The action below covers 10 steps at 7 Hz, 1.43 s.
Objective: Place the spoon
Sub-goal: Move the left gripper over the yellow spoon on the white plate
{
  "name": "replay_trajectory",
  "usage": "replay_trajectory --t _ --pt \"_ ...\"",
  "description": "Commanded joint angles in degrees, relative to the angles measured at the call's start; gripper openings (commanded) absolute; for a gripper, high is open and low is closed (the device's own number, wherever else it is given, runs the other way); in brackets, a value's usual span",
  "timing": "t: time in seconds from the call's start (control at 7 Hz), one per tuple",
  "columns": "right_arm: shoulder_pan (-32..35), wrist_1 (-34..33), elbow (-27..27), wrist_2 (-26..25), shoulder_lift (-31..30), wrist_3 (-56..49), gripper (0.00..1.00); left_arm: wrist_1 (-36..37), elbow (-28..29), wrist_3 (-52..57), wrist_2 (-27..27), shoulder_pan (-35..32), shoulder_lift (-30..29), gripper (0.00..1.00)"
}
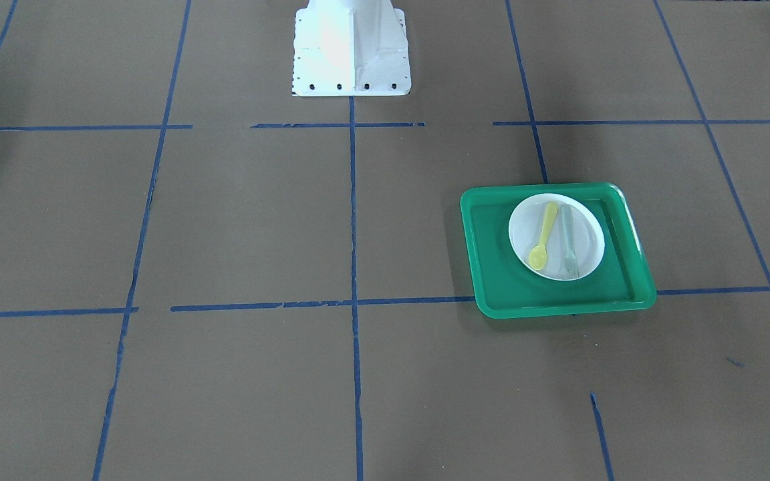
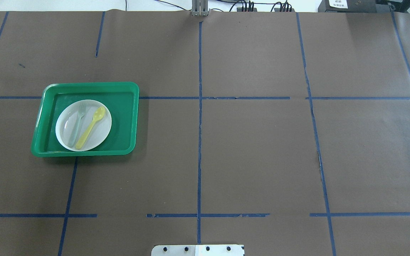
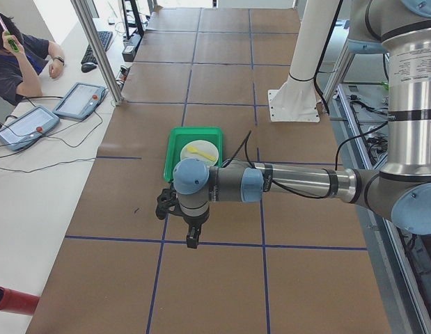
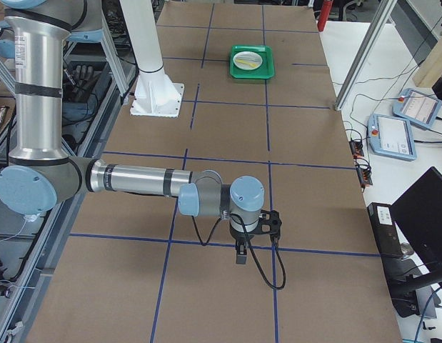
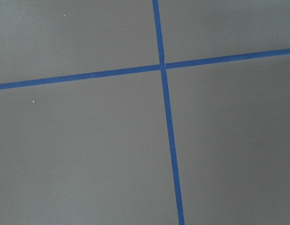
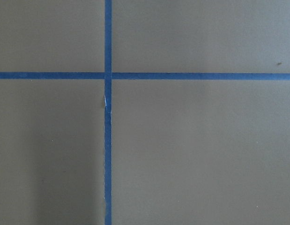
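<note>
The yellow spoon (image 1: pixel 544 235) lies on a white plate (image 1: pixel 589 230) inside a green tray (image 1: pixel 492 267), next to a pale grey-green fork (image 1: pixel 568 240). In the overhead view the spoon (image 2: pixel 91 127) lies to the right of the fork (image 2: pixel 76 124), on the table's left half. My left gripper (image 3: pixel 192 241) shows only in the exterior left view, hanging over bare table short of the tray (image 3: pixel 175 142). My right gripper (image 4: pixel 240 256) shows only in the exterior right view, far from the tray (image 4: pixel 251 71). I cannot tell whether either is open or shut.
The table is covered in brown paper with a blue tape grid (image 2: pixel 199 142). The robot's white base (image 1: pixel 351 53) stands at the table's edge. Both wrist views show only paper and tape lines. A person (image 3: pixel 20 62) sits at a side desk with tablets (image 3: pixel 79 101).
</note>
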Motion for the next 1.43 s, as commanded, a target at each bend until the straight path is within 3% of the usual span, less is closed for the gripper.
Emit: replay_trajectory --t 0.0,0.14,0.43,0.57,0.71,0.86,1.0,1.14,1.29 --pt "0.00 0.07 0.00 0.00 -0.03 0.00 1.00 -0.09 -0.70 -0.04 -0.09 0.00 -0.35 1.00" --pt "0.00 -0.01 0.00 0.00 0.05 0.00 1.00 -0.44 -1.84 0.05 -0.09 0.09 -0.96 1.00" --pt "0.00 0.07 0.00 0.00 0.05 0.00 1.00 -13.81 -2.03 -0.21 -0.09 2.88 -1.93 1.00" --pt "0.00 -0.01 0.00 0.00 0.05 0.00 1.00 -15.71 -2.29 -3.00 0.00 6.29 -2.28 1.00" --pt "0.00 0.07 0.00 0.00 0.05 0.00 1.00 -19.65 -3.08 -10.60 0.09 10.85 -3.42 1.00" --pt "0.00 0.07 0.00 0.00 -0.03 0.00 1.00 -28.39 -2.91 -20.77 1.13 18.21 -4.47 1.00" --pt "0.00 -0.01 0.00 0.00 0.05 0.00 1.00 -33.17 -2.13 -31.57 6.19 25.85 -7.96 1.00" --pt "0.00 0.07 0.00 0.00 0.05 0.00 1.00 -33.48 -1.25 -38.90 12.85 33.06 -12.35 1.00" --pt "0.00 0.07 0.00 0.00 0.05 0.00 1.00 -33.49 0.50 -41.67 15.01 37.83 -15.44 0.99"
